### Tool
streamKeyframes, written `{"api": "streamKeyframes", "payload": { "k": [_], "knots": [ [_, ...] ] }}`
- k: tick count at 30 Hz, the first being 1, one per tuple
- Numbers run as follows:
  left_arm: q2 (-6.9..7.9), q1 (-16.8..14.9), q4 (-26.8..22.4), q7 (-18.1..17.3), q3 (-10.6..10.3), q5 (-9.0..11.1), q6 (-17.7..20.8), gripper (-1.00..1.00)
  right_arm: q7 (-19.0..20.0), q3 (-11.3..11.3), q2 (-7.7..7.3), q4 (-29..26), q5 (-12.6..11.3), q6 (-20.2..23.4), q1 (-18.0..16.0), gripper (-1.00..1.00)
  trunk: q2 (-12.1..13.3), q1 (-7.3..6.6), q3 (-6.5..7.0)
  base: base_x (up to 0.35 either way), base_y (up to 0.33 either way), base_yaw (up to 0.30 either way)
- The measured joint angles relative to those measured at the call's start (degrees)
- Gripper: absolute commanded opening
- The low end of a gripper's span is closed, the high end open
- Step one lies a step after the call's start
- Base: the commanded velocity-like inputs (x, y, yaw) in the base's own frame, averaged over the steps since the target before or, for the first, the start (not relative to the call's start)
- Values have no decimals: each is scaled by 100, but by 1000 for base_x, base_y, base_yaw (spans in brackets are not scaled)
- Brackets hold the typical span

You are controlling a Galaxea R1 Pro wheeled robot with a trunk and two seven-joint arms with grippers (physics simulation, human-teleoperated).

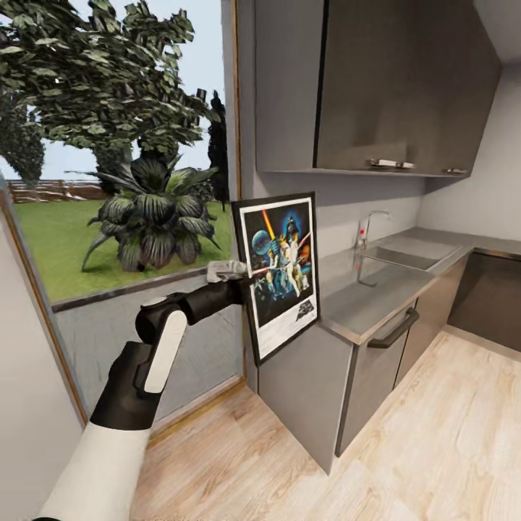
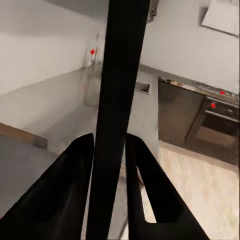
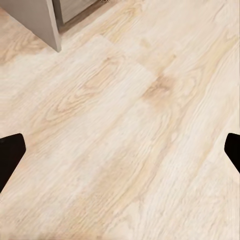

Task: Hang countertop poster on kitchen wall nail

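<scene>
Holding the poster (image 1: 280, 273) upright by its left edge, the left gripper (image 1: 242, 284) has its fingers (image 2: 70, 187) clamped on the thin black frame, seen edge-on in the left wrist view. The poster hangs in the air just off the end of the kitchen counter (image 1: 376, 289), beside the window (image 1: 116, 166). Pick-up looks done; hanging is left, and no wall nail can be made out. The black logo near the poster's bottom is too small to read. The right gripper (image 3: 120, 150) has its fingers spread wide over the wooden floor (image 3: 130, 115), holding nothing.
</scene>
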Motion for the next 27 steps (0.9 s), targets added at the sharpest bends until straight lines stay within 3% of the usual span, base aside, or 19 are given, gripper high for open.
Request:
{"api": "streamKeyframes", "payload": {
  "k": [1, 4, 5, 7, 10, 14, 16, 19, 21, 25, 27],
  "knots": [
    [58, 0, 0, -314, 4, 126, 54, -100, 12, 2, -2, -20, 3, 1, -2, 100, 0, 0, 0, -11, -10, 40],
    [368, 0, 0, -1423, 9, 240, 118, -100, 115, 32, -13, -335, 9, 14, -5, 100, 0, 0, 0, -5, -4, 17],
    [498, 5, 0, -1779, 7, 253, 125, -100, 285, 51, -15, -542, 10, 26, -3, 100, 0, 0, 0, -2, -2, 7],
    [704, 26, -1, -2330, 9, 251, 113, -100, 997, 47, -17, -1060, 10, 49, 0, 100, 0, 0, 0, -1, -1, 4],
    [892, 179, -17, -2651, 2, 231, 89, -100, 1717, 33, -17, -1679, 2, 72, 5, 100, 0, 0, 0, 0, 0, 1],
    [990, 450, -72, -2847, 1, 244, 83, -100, 1983, 30, -15, -2270, -19, 328, 45, 100, 0, 0, 0, 0, 0, 0],
    [1066, 570, -79, -2994, 0, 240, 64, -100, 2141, 27, -14, -2581, -24, 648, 104, 100, 0, 0, 0, 0, 0, 0],
    [1382, 794, -53, -3368, -1, 224, -192, -100, 2645, 6, -8, -3527, -31, 1596, 236, 100, 0, 0, 0, 0, 0, 0],
    [1521, 858, -39, -3451, 0, 226, -275, -100, 2835, -17, -7, -3850, -31, 1862, 264, 100, 0, 0, 0, 0, 0, 0],
    [1760, 1015, -24, -3516, 1, 222, -335, -100, 3093, -248, -2, -4204, -31, 2049, 283, 100, 0, 0, 0, 0, 0, 0],
    [1940, 1088, 37, -3542, 1, 205, -367, -100, 3509, -565, -4, -4357, -32, 2126, 289, 100, 0, 0, 0, 0, 0, 0]
  ]
}}
